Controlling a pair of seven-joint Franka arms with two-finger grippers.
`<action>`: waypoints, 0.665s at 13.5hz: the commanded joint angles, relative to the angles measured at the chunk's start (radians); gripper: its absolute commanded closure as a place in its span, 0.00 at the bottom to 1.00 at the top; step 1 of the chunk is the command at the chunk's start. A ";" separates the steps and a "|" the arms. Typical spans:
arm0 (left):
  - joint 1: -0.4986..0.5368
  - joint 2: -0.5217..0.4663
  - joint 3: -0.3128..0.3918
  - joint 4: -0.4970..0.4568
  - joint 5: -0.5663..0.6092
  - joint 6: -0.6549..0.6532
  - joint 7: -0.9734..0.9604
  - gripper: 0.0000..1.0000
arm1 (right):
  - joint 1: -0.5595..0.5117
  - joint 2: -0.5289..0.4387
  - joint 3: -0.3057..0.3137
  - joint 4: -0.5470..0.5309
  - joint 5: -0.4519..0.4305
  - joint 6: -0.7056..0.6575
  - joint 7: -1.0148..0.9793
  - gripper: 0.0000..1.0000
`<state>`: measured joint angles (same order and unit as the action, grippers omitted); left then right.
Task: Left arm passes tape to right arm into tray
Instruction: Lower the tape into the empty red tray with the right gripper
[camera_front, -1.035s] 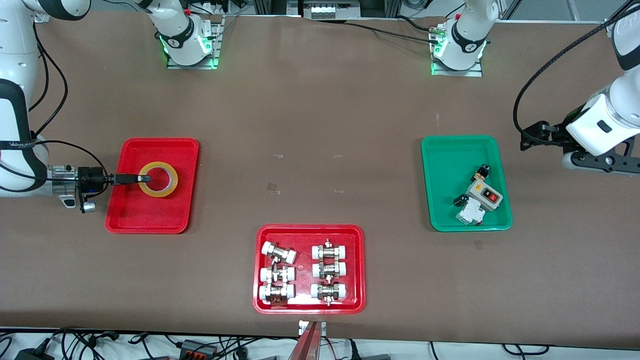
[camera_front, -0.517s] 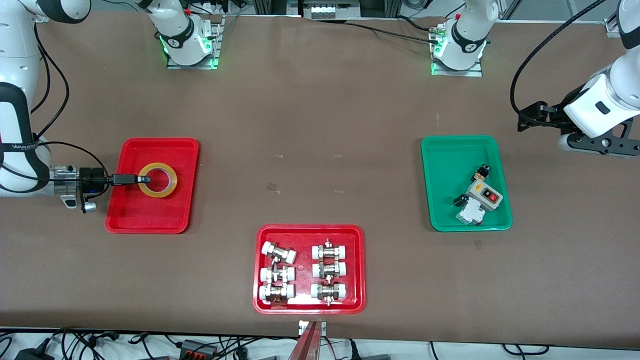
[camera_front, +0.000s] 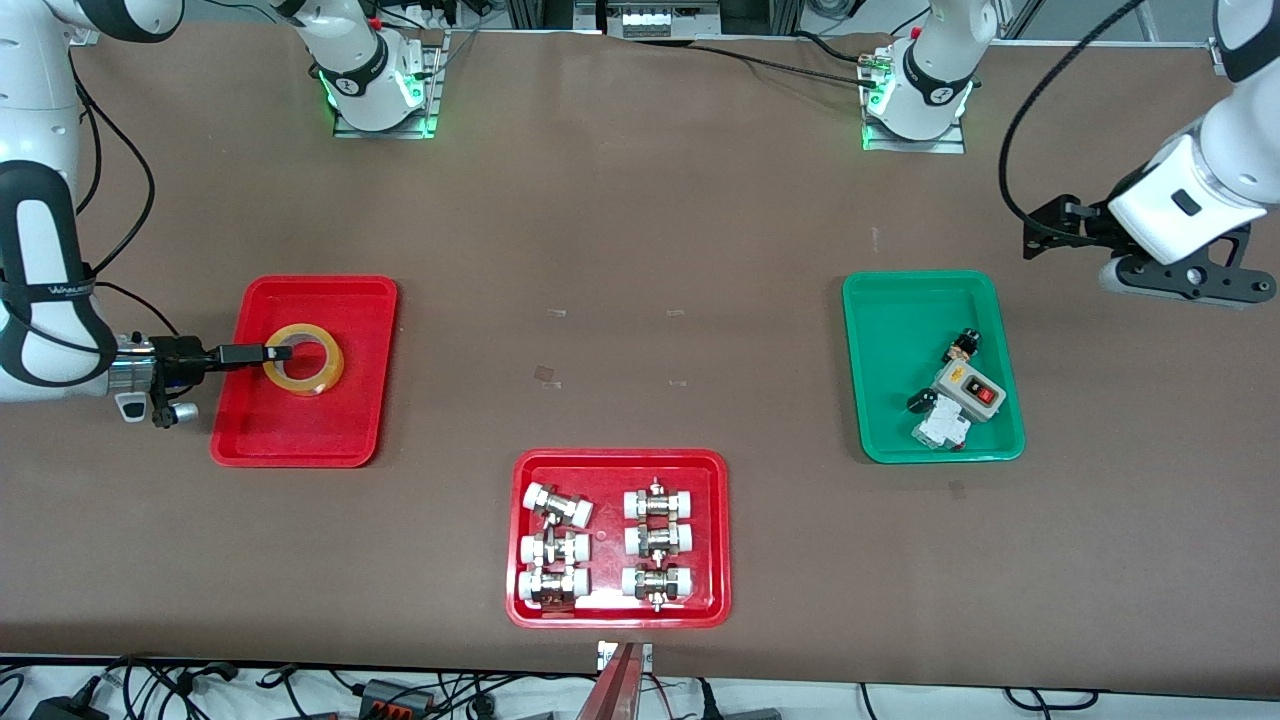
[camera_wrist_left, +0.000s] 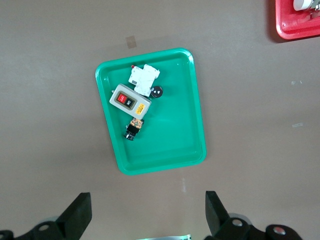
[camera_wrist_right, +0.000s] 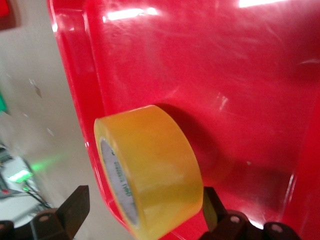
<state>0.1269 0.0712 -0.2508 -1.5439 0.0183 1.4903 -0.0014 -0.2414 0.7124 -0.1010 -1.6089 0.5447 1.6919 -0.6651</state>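
The yellowish tape (camera_front: 329, 369) sits in the plain red tray (camera_front: 300, 435) at the right arm's end of the table, slightly tilted. My right gripper (camera_front: 280, 352) reaches in slanting down over the tray's rim. Its fingers stand wide apart with the roll between them. In the right wrist view the tape (camera_wrist_right: 160, 165) fills the gap of the right gripper (camera_wrist_right: 145, 215), close against one finger and clear of the other, on the tray floor (camera_wrist_right: 225, 75). My left gripper (camera_front: 1045, 228) is open and empty, up in the air beside the green tray (camera_front: 900, 330).
The green tray (camera_wrist_left: 165, 150) holds a grey switch box (camera_front: 968, 388) and small electrical parts. A second red tray (camera_front: 720, 540) with several white-capped metal fittings lies nearer the front camera, mid-table. The two arm bases stand along the table edge farthest from the front camera.
The right gripper drew back toward the right arm's end, and the tape slid and tilted with it. The left arm moved away from the green tray toward the bases.
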 joint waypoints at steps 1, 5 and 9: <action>-0.040 -0.021 0.062 -0.021 -0.009 0.008 -0.034 0.00 | 0.054 -0.095 0.003 -0.006 -0.119 0.037 0.036 0.00; -0.039 -0.017 0.062 -0.019 -0.012 0.013 -0.035 0.00 | 0.100 -0.208 0.006 0.036 -0.282 0.029 0.188 0.00; -0.039 -0.016 0.062 -0.019 -0.014 0.014 -0.035 0.00 | 0.151 -0.260 0.009 0.144 -0.400 -0.046 0.295 0.00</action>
<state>0.0922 0.0707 -0.1959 -1.5466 0.0182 1.4915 -0.0303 -0.1198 0.4644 -0.0951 -1.5150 0.1958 1.6829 -0.4390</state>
